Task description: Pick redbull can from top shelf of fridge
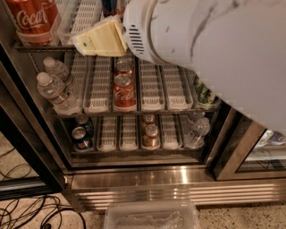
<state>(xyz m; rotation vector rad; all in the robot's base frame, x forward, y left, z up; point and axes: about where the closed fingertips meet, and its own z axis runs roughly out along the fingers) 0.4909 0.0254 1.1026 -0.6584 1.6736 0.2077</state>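
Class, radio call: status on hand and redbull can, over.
Hand at top shelf front. Redbull can just behind, mostly hidden. Arm blocks view.
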